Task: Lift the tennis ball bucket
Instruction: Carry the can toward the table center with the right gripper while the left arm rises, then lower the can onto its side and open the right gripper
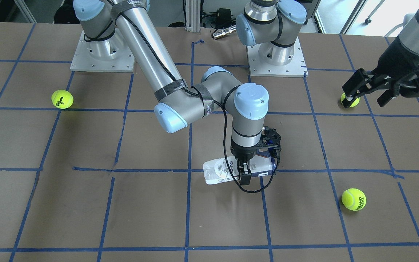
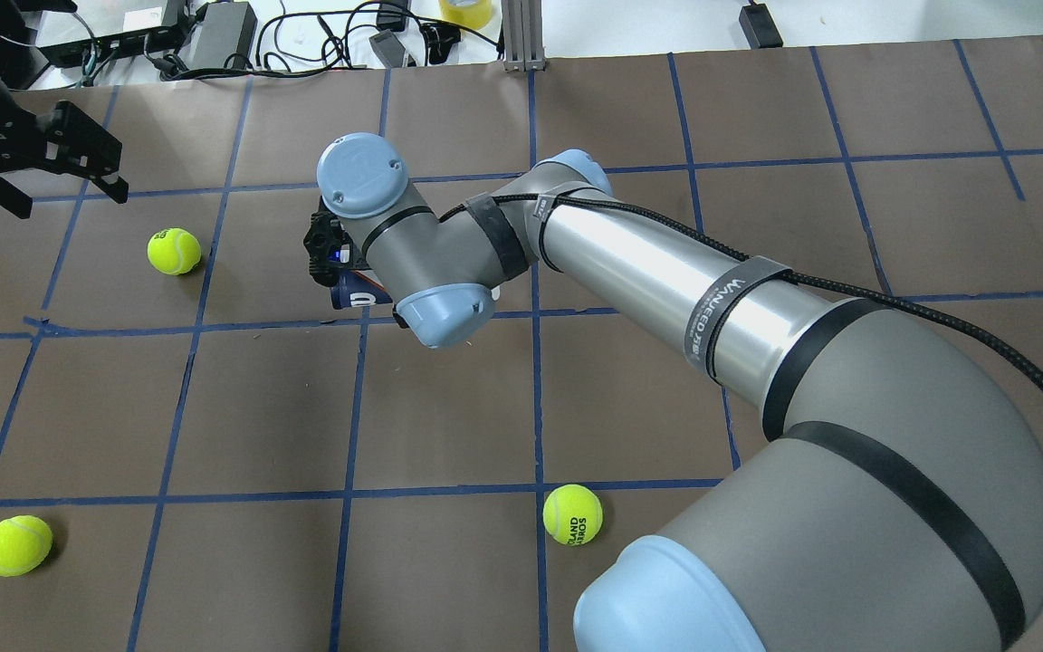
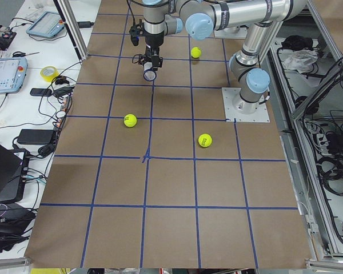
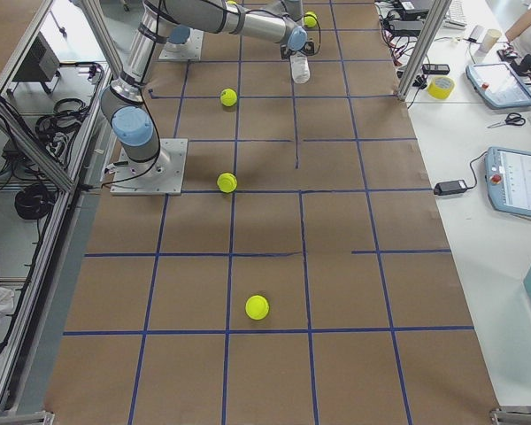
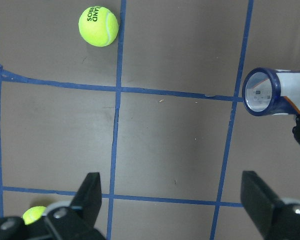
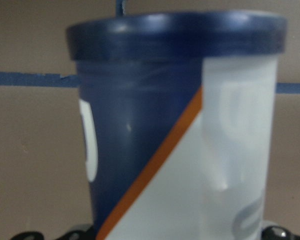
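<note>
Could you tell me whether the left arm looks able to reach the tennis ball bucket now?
Probably yes: the left pincer hangs open with bare table between it and the tennis ball bucket, though the right pincer grips its middle, leaving only the ends.

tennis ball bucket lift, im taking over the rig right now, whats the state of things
Right gripper: shut on the tennis ball bucket, gripping it around the middle; the bucket lies horizontal.
Left gripper: open and empty, off to the side above the table.
Done: the grasp is made. The bucket looks slightly clear of the table, but the clearance is hard to judge.
Left: raise it plainly clear and hold.
</note>
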`<state>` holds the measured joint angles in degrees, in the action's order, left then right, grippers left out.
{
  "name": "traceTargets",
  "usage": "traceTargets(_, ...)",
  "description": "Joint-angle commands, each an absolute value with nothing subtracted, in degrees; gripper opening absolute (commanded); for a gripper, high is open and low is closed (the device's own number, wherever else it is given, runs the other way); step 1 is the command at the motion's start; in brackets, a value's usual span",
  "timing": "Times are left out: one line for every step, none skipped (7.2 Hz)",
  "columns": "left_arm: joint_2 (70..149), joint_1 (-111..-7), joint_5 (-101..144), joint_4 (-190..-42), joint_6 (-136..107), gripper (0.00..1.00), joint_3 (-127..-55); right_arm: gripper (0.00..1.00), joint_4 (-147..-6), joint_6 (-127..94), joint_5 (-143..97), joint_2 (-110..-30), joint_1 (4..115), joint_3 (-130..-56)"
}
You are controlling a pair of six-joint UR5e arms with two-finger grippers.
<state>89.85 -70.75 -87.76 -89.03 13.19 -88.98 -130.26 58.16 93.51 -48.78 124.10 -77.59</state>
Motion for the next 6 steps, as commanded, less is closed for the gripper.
traceTargets(89.9,-70.8,-87.7,-89.0,13.2,1.00,-89.0,0.76,-130.3,57.7,94.0,-48.8,124.3,-77.6)
traceTargets(89.9,-70.8,-87.8,-89.0,13.2,1.00,-88.9,0.80,-130.4,57.6,94.0,-48.6,123.8,-77.6)
traceTargets(89.9,-70.8,-87.7,-89.0,13.2,1.00,-89.0,0.80,-130.4,57.5,94.0,-48.3,123.2,-77.6)
traceTargets(89.9,-70.8,-87.7,-89.0,13.2,1.00,-88.9,0.81,-130.4,56.8,94.0,-47.9,122.4,-77.7)
traceTargets(89.9,-70.8,-87.6,-89.0,13.2,1.00,-88.9,0.83,-130.5,55.8,94.0,-47.7,122.3,-77.6)
traceTargets(89.9,-70.9,-87.5,-89.0,13.2,1.00,-88.9,0.85,-130.6,54.2,93.9,-47.4,122.2,-77.6)
